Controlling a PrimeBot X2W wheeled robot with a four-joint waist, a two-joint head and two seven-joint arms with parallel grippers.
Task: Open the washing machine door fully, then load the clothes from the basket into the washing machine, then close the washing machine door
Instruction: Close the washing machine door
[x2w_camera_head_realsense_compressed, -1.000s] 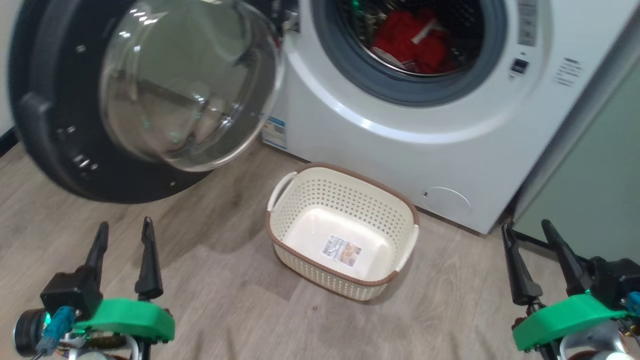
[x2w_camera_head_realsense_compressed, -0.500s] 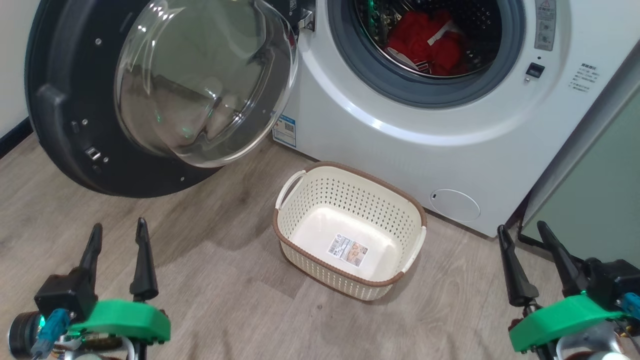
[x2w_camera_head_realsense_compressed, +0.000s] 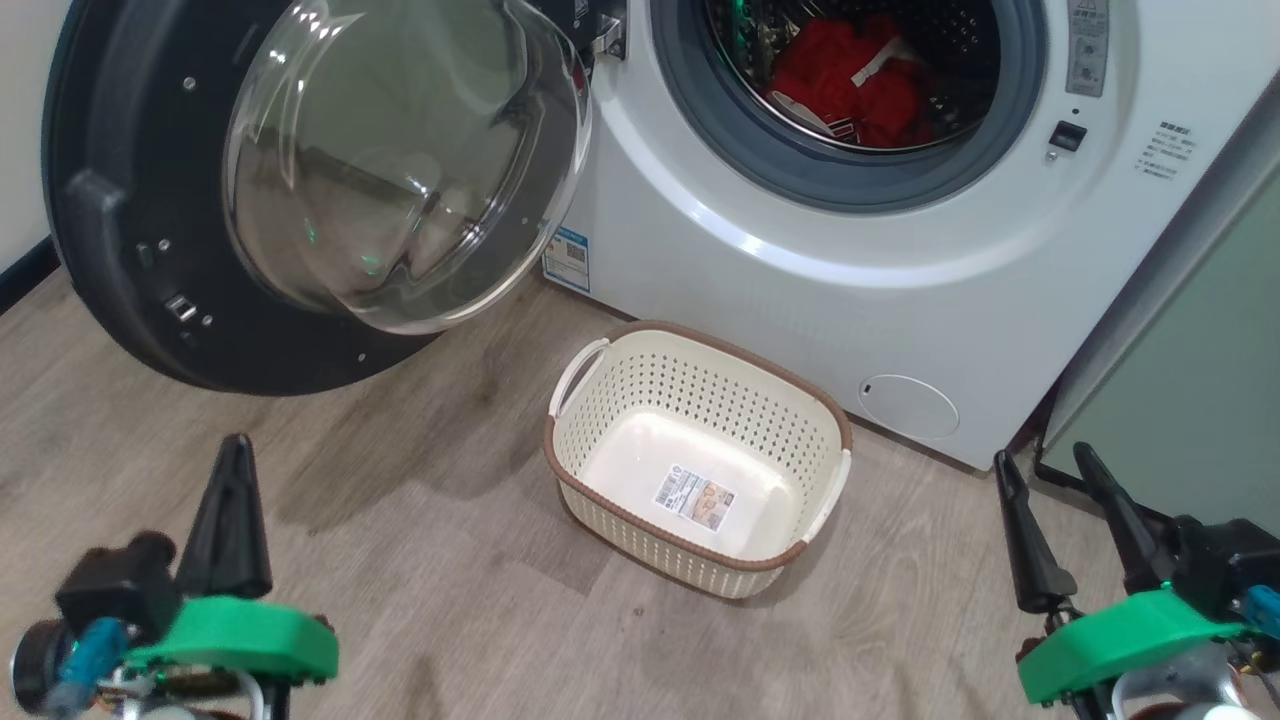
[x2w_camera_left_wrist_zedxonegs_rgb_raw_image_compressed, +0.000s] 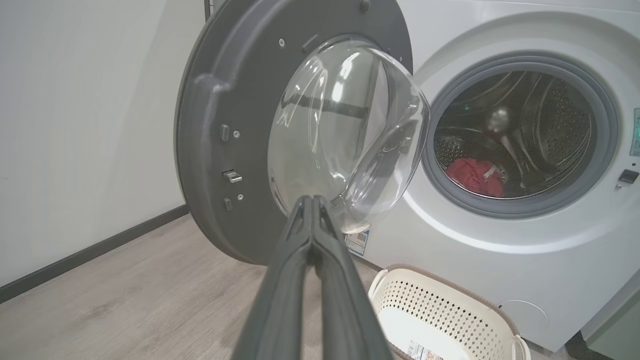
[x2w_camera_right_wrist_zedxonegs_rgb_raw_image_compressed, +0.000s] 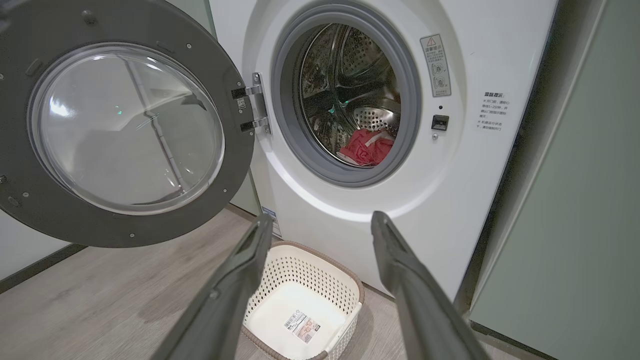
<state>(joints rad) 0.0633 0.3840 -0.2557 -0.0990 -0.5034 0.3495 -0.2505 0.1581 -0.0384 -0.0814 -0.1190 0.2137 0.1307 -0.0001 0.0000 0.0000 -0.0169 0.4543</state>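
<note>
Looking first at the washing machine door (x2w_camera_head_realsense_compressed: 400, 170), you had it swung wide to the left of the washing machine (x2w_camera_head_realsense_compressed: 800, 270). It hung on its hinge with the glass bowl bulging toward the room, so the drum mouth stood clear for loading. The clothes (x2w_camera_head_realsense_compressed: 850, 80) lay inside that machine, a red heap with white trim low in the drum, behind the grey gasket. The basket (x2w_camera_head_realsense_compressed: 700, 335) sat on the floor (x2w_camera_head_realsense_compressed: 400, 560) just in front of the machine, below the opening, holding nothing but its label. By my reading the loading was done and only the door was left to shut.

Your left tool (x2w_camera_head_realsense_compressed: 235, 460) hovered in front of the machine on the door's side. Its two fingers were pressed together on nothing, which I judge suits pushing the rim rather than gripping it. Your right tool (x2w_camera_head_realsense_compressed: 1040, 455) hung at the machine's other side, near the green cabinet (x2w_camera_head_realsense_compressed: 1200, 380), with fingers spread wide and holding nothing. Nothing lay between door and opening. The basket looked to sit below the door's sweep, though that clearance was hard to judge.
</note>
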